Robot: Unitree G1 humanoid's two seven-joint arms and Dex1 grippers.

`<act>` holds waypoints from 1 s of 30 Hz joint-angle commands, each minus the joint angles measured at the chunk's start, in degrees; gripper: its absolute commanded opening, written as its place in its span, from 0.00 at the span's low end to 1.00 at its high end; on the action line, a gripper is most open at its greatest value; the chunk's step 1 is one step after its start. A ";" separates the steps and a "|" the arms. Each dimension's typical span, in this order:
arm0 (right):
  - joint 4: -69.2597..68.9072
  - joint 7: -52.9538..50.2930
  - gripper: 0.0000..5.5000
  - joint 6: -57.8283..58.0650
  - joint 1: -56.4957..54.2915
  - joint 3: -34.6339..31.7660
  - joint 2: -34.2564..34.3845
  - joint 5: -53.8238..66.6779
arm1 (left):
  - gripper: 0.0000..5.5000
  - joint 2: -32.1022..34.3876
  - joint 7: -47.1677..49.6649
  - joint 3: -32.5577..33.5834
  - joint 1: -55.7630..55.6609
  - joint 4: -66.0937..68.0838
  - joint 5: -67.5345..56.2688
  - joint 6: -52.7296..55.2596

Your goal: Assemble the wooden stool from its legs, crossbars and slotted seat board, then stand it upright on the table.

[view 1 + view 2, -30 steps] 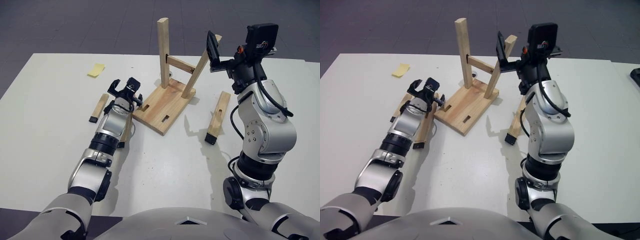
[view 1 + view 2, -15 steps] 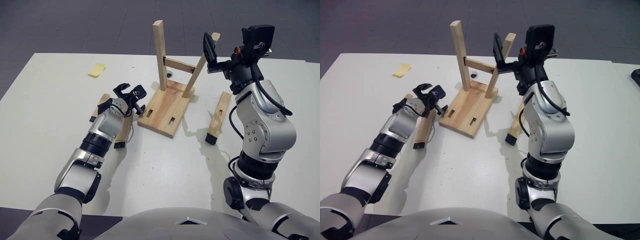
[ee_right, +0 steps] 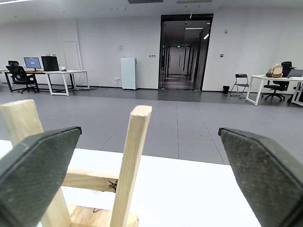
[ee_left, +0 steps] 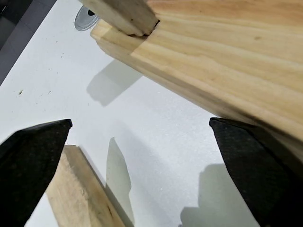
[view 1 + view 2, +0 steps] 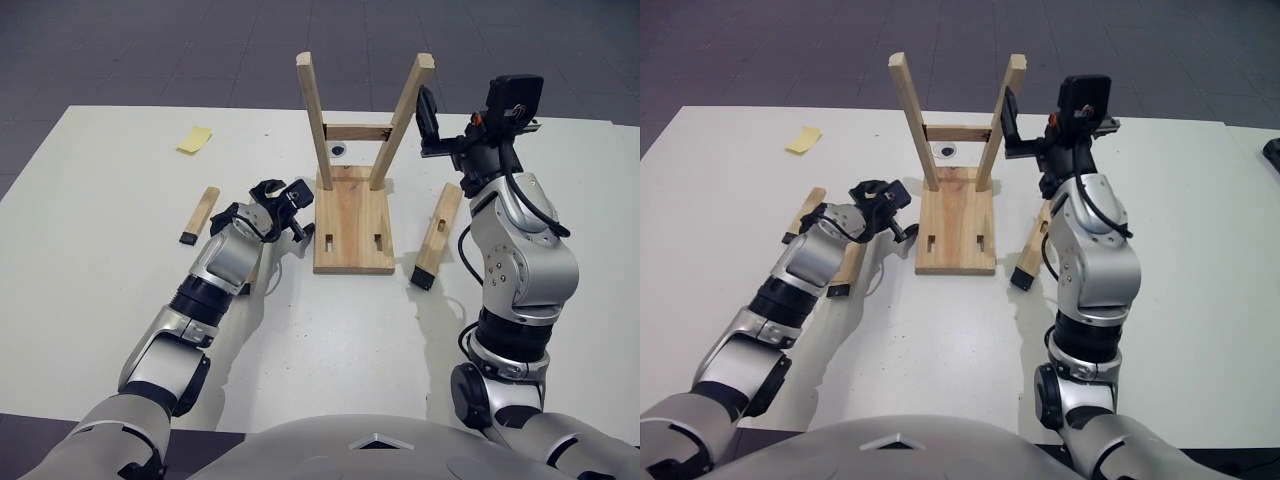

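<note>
The slotted seat board [image 5: 352, 228] lies flat mid-table with two legs [image 5: 313, 120] [image 5: 402, 118] standing in its far slots, joined by a crossbar [image 5: 358, 132]. My left gripper [image 5: 286, 204] is open at the board's left edge, low over the table; its wrist view has the board's edge [image 4: 227, 61] beyond the spread fingers [image 4: 33, 165]. My right gripper [image 5: 428, 118] is open beside the upper part of the right leg [image 3: 130, 165], which stands beyond its pads untouched. Loose legs lie at the left [image 5: 200, 214], under my left forearm [image 5: 848, 262] and at the right [image 5: 437, 234].
A yellow sticky note [image 5: 193, 139] lies at the far left of the white table [image 5: 330, 340]. A small round grommet [image 5: 340, 150] sits just behind the seat board. Open table surface stretches in front of the board.
The seat board with its two legs has turned from a slant to lie square to me. My left gripper has moved right to the board's left edge. My right gripper stayed by the right leg.
</note>
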 commanded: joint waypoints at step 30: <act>-0.87 -1.00 0.98 1.13 6.10 0.74 0.11 1.13 | 0.95 10.28 -0.69 26.32 7.43 19.78 -15.99 -5.09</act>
